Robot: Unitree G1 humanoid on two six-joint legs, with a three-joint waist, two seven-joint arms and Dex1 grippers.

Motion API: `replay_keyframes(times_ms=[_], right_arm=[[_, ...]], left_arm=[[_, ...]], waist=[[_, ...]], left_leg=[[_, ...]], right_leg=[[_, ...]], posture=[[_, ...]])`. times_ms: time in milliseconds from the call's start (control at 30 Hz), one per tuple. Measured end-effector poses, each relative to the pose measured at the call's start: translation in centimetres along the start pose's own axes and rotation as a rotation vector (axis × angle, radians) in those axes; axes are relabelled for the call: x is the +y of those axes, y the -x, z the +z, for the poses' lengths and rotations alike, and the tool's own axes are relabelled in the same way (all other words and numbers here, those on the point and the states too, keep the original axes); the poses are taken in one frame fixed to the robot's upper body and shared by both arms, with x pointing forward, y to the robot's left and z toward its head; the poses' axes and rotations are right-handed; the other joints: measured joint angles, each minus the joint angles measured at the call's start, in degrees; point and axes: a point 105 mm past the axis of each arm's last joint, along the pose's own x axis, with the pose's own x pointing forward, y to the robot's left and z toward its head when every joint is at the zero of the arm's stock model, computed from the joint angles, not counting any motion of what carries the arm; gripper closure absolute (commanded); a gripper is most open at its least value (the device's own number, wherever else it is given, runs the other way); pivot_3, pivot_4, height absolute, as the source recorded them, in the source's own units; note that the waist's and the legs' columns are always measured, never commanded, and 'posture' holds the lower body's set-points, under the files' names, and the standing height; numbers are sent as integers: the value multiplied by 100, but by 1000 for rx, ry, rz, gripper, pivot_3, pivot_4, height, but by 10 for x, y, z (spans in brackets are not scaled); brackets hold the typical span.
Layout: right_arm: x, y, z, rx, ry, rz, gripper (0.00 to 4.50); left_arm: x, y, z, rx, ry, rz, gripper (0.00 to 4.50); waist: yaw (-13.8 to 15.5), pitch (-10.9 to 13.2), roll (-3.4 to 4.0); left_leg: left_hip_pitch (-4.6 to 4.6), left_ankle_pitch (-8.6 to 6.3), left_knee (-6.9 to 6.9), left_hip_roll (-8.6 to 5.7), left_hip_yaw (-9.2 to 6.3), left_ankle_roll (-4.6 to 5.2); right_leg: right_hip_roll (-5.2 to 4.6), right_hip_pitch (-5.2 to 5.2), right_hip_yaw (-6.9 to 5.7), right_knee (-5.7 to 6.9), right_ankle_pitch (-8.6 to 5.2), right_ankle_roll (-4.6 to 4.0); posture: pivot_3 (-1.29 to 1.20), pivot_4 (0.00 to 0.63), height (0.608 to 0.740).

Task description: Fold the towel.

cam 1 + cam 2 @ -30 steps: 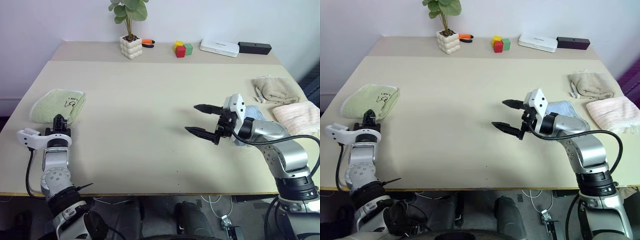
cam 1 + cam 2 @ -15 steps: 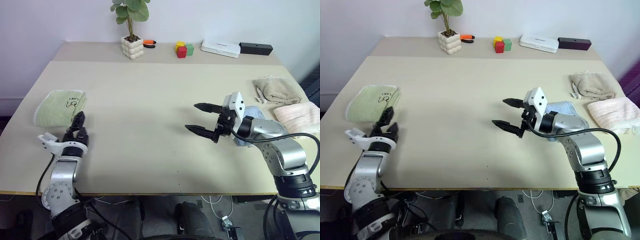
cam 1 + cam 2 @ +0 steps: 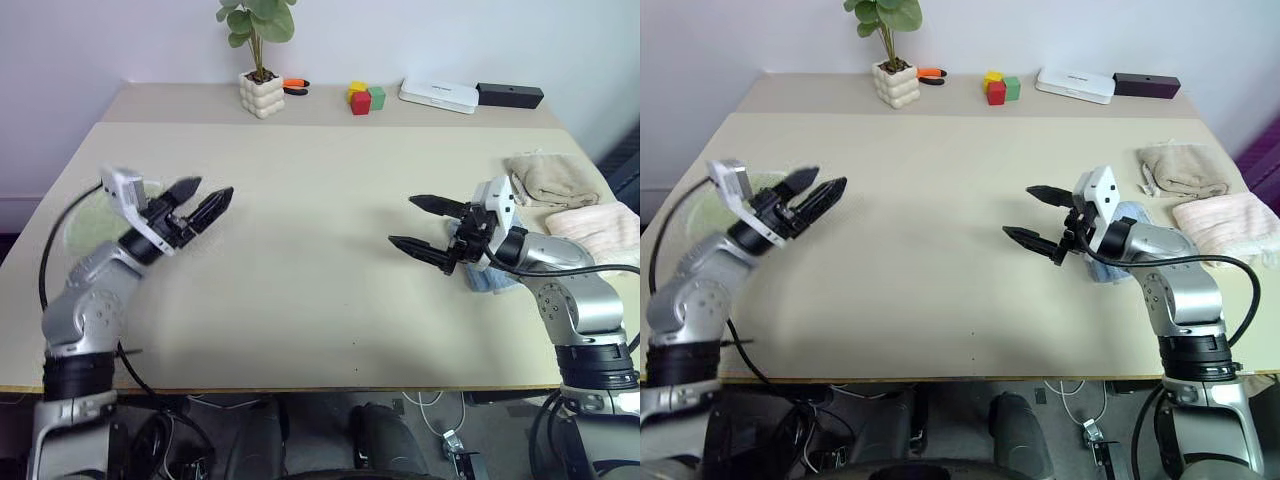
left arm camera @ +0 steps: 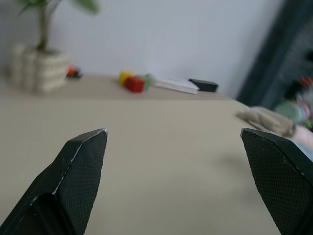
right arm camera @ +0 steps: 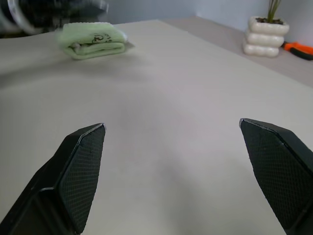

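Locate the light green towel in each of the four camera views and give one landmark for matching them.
Left eye view: green towel at the table's left edge, mostly behind the left arm.
Right eye view: a sliver of it behind the same arm.
Left wrist view: not in it.
Right wrist view: folded, lying on the table ahead of the fingers.
Shared landmark: white plant pot, at the table's back in all four views.

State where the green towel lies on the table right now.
In the head views, the green towel lies folded near the table's left edge, partly hidden behind the left arm; nothing else lies near it.
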Motion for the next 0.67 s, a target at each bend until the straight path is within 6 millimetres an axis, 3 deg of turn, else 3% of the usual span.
replay_keyframes(times_ms=[167,367,667], right_arm=[[-4,0,-3,3,-3,-15,0],[-7,1,1,4,12,-35,0],[-7,14,5,38,20,-55,0]], left_arm=[[2,0,-23,76,-38,-63,25],[0,-11,-18,49,-40,-132,25],[-3,-19,-32,43,-7,-134,25]], waist=[[-53,1,2],[-31,2,2],[-2,2,1]], left_leg=[[-1,0,-4,7,-2,1],[-1,0,-1,7,-2,1],[-1,0,3,7,-3,2]], right_leg=[[9,-13,-1,15,9,17],[10,-10,-1,17,11,23],[10,-9,-1,19,12,24]], posture=[[0,150,735],[0,150,735],[0,150,735]])
